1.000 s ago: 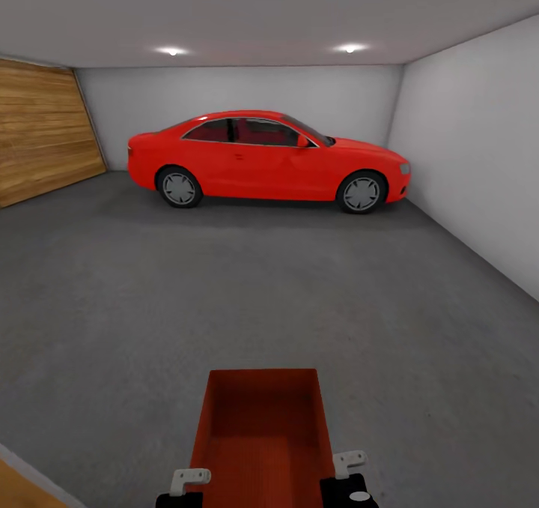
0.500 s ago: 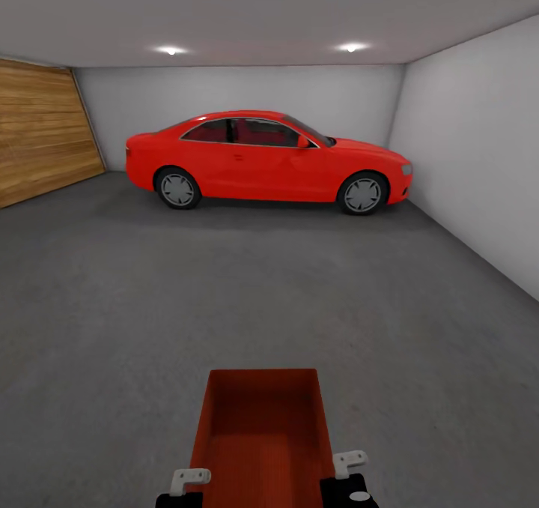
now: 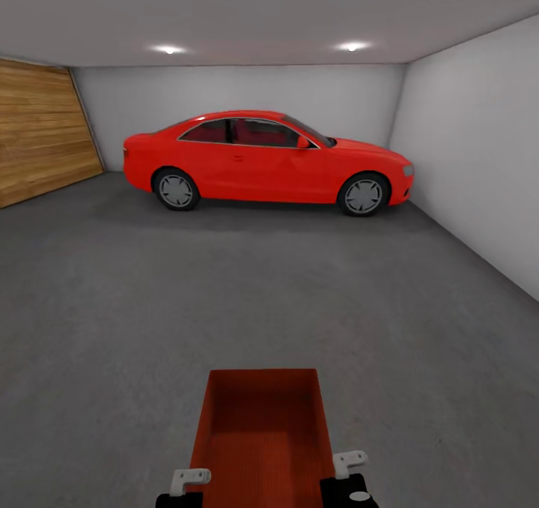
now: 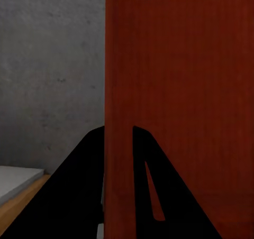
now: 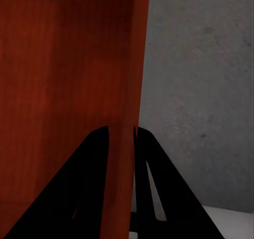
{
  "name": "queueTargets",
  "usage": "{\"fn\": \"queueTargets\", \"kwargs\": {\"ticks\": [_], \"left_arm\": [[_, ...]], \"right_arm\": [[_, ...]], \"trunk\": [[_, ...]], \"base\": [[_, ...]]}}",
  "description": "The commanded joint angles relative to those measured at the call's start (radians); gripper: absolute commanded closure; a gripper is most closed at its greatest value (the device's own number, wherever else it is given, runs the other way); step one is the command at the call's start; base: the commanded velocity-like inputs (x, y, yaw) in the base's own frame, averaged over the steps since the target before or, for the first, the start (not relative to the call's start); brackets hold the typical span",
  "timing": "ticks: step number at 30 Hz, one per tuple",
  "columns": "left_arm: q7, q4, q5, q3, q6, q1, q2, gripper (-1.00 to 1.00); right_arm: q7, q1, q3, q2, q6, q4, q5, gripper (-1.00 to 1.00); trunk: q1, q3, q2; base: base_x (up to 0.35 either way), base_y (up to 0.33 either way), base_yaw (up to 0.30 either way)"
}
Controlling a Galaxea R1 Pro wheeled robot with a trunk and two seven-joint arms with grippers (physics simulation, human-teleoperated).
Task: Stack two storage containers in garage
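One storage container point(image 3: 262, 433), an orange-red open-top bin, hangs low in front of me over the garage's dark grey concrete floor point(image 3: 224, 291). My left gripper point(image 3: 187, 485) is shut on its left wall and my right gripper point(image 3: 346, 474) on its right wall. In the left wrist view, the black fingers point(image 4: 79, 186) of the left gripper point(image 4: 119, 130) straddle the thin red wall point(image 4: 180, 80). The right wrist view shows the right gripper point(image 5: 121, 130) pinching the opposite wall point(image 5: 69, 64) the same way.
A red car point(image 3: 262, 159) is parked across the far end of the garage. A wooden door point(image 3: 37, 137) lines the left side and a pale grey wall point(image 3: 479, 148) the right. Open concrete lies between me and the car.
The view has crept forward: the wood-floor strip at the lower left has dropped out of sight. The container stays held in both grippers as before.
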Motion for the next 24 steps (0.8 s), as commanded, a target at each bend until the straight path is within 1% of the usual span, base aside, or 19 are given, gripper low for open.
{"fn": "queueTargets", "kwargs": {"ticks": [1, 24], "left_arm": [[0.007, -0.002, 0.004, -0.006, -0.029, -0.001, 0.014, 1.00], [0.007, -0.002, 0.004, -0.006, -0.029, -0.001, 0.014, 1.00]], "right_arm": [[-0.001, 0.000, 0.012, -0.027, 0.004, 0.004, -0.007, 1.00], [-0.001, 0.000, 0.013, -0.027, 0.004, 0.004, -0.007, 1.00]], "trunk": [[0.001, -0.002, -0.001], [0.001, -0.002, -0.001]], "base": [[0.150, -0.001, 0.000], [0.148, 0.000, 0.000]]}}
